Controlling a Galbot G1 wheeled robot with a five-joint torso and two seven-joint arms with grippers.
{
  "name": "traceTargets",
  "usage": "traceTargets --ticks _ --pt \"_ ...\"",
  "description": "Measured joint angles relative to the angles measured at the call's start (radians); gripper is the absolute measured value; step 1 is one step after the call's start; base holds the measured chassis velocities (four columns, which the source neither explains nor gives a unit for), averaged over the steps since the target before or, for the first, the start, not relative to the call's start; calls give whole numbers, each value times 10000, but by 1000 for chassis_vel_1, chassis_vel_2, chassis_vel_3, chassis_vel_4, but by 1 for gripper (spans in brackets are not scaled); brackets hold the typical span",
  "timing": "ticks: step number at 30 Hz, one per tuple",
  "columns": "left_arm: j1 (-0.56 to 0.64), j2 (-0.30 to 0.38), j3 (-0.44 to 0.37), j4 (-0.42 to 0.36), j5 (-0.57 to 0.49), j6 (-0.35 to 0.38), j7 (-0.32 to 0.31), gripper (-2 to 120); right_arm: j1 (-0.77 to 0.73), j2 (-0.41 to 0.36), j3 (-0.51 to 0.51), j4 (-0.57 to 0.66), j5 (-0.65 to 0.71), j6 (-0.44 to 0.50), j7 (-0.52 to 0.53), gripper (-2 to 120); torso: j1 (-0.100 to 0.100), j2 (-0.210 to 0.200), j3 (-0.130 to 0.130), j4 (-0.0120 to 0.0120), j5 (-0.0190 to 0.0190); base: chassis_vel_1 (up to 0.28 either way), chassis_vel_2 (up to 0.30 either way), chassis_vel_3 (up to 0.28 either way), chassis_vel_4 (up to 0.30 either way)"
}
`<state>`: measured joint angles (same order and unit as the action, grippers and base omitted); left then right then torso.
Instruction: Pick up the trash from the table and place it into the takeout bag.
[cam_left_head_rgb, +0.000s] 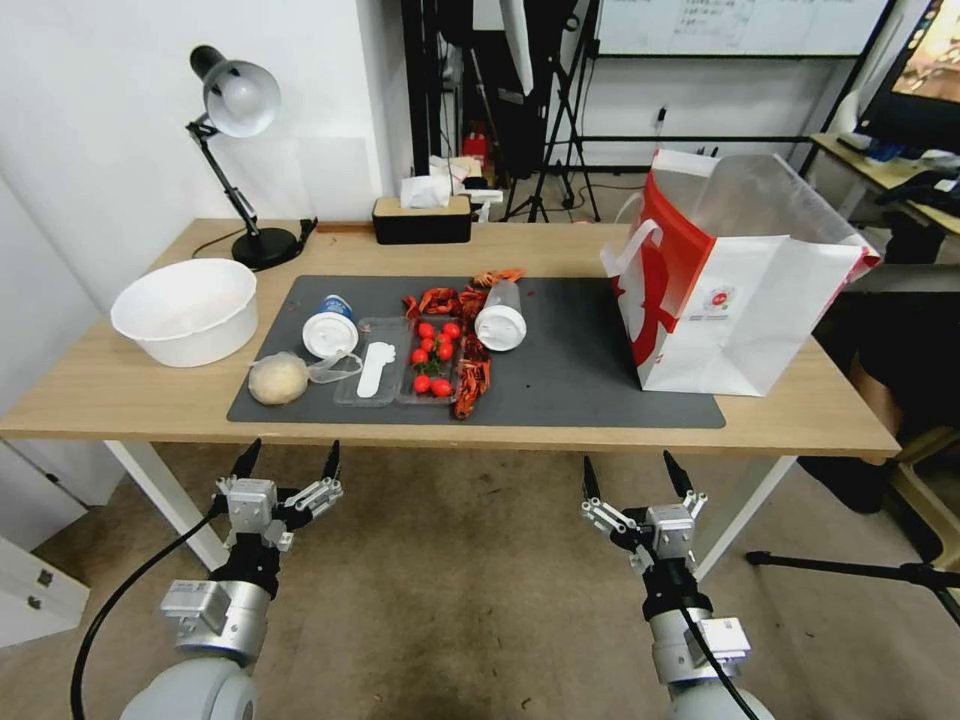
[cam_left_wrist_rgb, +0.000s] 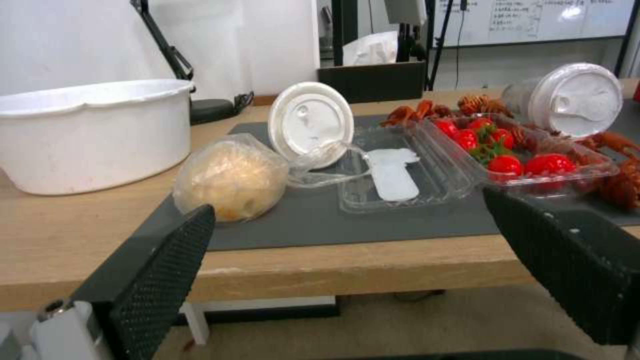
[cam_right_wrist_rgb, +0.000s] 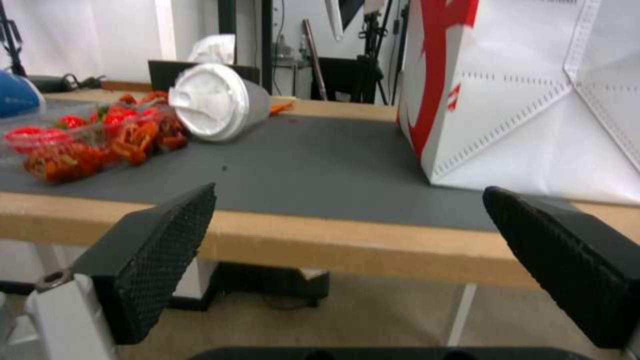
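On the table's (cam_left_head_rgb: 120, 400) dark mat lies the trash: a blue-white cup (cam_left_head_rgb: 330, 328) on its side, a white-lidded clear cup (cam_left_head_rgb: 500, 320) (cam_right_wrist_rgb: 217, 102) also tipped over, and a clear bag with a beige lump (cam_left_head_rgb: 278, 380) (cam_left_wrist_rgb: 230, 180). The takeout bag (cam_left_head_rgb: 740, 310) (cam_right_wrist_rgb: 533, 100) stands upright at the mat's right end, mouth open. My left gripper (cam_left_head_rgb: 290, 458) (cam_left_wrist_rgb: 345, 207) hangs open below the table's front edge, facing the lump bag. My right gripper (cam_left_head_rgb: 628, 462) (cam_right_wrist_rgb: 350, 190) is open too, below the front edge, left of the takeout bag.
A clear plastic tray (cam_left_head_rgb: 400, 375) holds cherry tomatoes (cam_left_head_rgb: 433, 358), with red crayfish shells (cam_left_head_rgb: 470, 385) beside it. A wide white bowl (cam_left_head_rgb: 185, 310) sits at the table's left, with a desk lamp (cam_left_head_rgb: 240, 100) and tissue box (cam_left_head_rgb: 422, 218) at the back. Tripods stand behind.
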<state>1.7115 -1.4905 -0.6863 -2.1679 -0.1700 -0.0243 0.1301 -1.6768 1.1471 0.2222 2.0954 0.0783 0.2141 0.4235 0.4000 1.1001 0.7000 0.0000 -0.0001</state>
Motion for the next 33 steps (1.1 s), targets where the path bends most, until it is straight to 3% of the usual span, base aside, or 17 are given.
traceTargets --ticks 10,18,33 --pt "-12 51 -29 58 -11 -19 -6 100 35 58 -125 -83 38 -87 189 100 0 0 0 0 0 0 0 0 0" --pt "-20 58 -30 70 -17 -27 -7 100 526 92 -465 149 219 -685 516 100 -1 0 0 -1 0 0 0 0 0" --pt "34 -34 -11 27 79 -48 -6 100 3549 252 -1674 -103 1519 -2593 1083 100 0 -1 0 1 0 0 0 0 0"
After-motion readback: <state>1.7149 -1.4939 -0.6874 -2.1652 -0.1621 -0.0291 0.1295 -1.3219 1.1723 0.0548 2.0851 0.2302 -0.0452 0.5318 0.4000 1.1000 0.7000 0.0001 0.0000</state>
